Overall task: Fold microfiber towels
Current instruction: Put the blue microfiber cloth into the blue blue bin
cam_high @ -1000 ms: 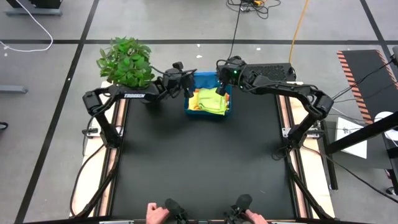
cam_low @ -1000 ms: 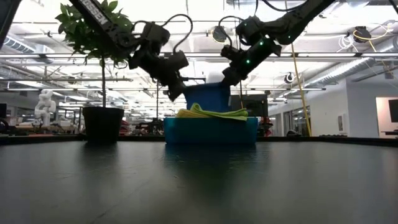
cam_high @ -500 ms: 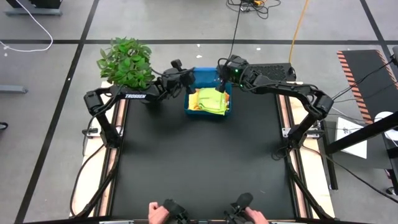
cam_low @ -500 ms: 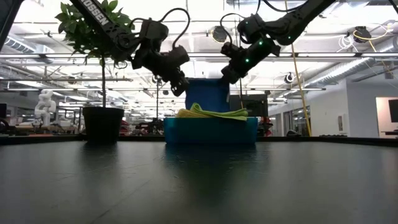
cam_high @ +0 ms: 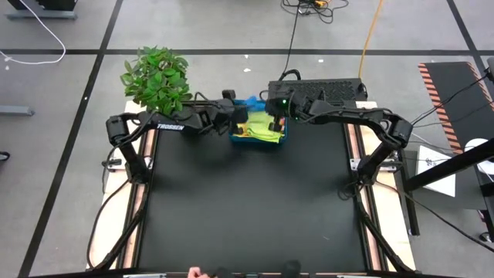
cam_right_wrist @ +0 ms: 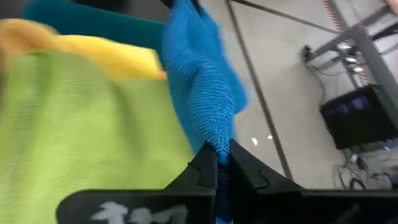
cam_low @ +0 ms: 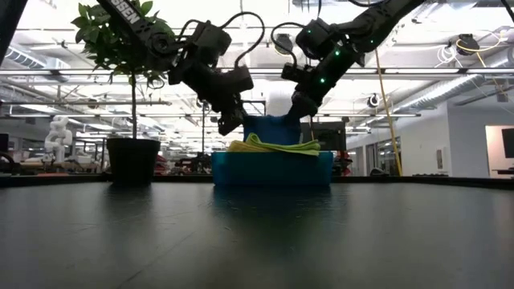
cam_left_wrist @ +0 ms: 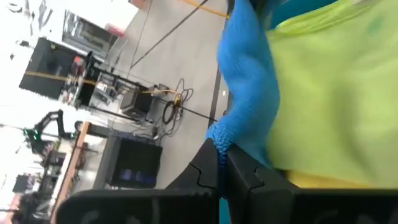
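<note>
The blue towel (cam_low: 269, 128) hangs spread between my two grippers over the teal tray (cam_low: 273, 170) at the table's far edge. It also shows in the high view (cam_high: 248, 102). The tray holds the other towels stacked, with the lime green one (cam_high: 262, 130) on top and yellow and orange edges under it. My left gripper (cam_low: 228, 126) is shut on the towel's left upper corner. My right gripper (cam_low: 298, 112) is shut on its right upper corner. My left gripper pinches a corner of the blue towel (cam_left_wrist: 219, 142) between its two fingers. The towel stretches away from the fingers toward the other gripper, lifted above the stack. My right gripper pinches the opposite corner of the blue towel (cam_right_wrist: 219, 144) between its two fingers. The towel hangs from that corner, its lower part behind the tray's stack.
A potted plant (cam_high: 156, 77) stands at the table's far left corner, close to my left arm. The black table top (cam_high: 247, 208) stretches from the tray to the near edge. A person's hand (cam_high: 194, 272) shows at the near edge.
Both grippers, shut on the blue towel, have first risen a little, then come toward the table's near edge and down over the tray. The towel has stayed hanging between them. The person's hands at the near edge have drawn back.
</note>
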